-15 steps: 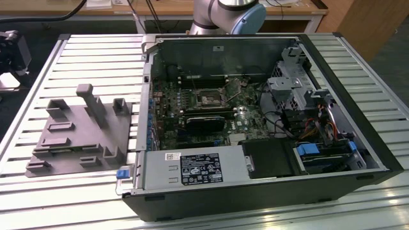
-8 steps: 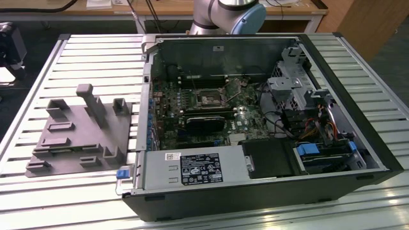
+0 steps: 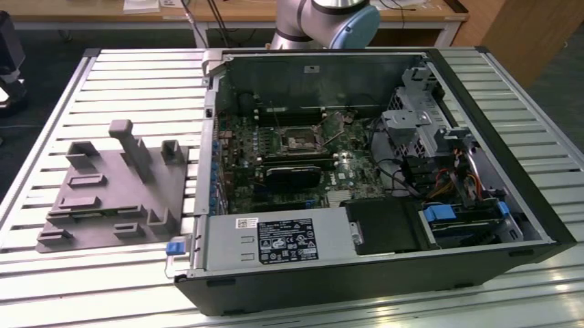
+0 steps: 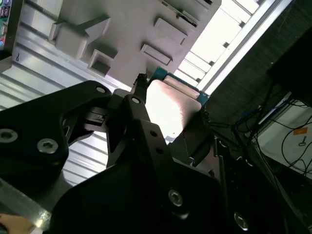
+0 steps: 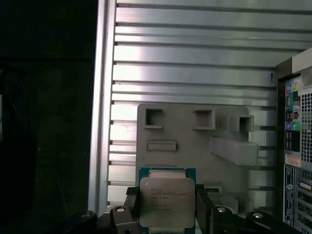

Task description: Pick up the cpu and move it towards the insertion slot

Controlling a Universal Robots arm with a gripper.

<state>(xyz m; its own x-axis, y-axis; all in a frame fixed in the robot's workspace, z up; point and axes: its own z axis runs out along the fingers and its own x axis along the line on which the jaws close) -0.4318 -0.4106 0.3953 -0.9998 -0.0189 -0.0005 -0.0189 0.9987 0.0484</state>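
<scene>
A grey block plate (image 5: 195,141) lies beyond the fingers (image 5: 204,214) (on a slatted table (image 5: 195,58)). A computer case (image 3: 365,287) stands beside it.

At the far edge of the scene, in the exterior view, the arm (image 3: 299,17) is showing a silver-grey metal tube and a rounded joint wearing a pale blue cap (image 3: 351,24). In both wrist views the gripper (image 4: 170,105) (image 5: 166,210) is looking matt black, built of flat angular links (image 4: 58,122) with rounded ends. Silver hex-socket screws (image 4: 47,145) are glinting on those links, and smaller round screw heads (image 5: 220,210) are sitting along the finger bases.
</scene>
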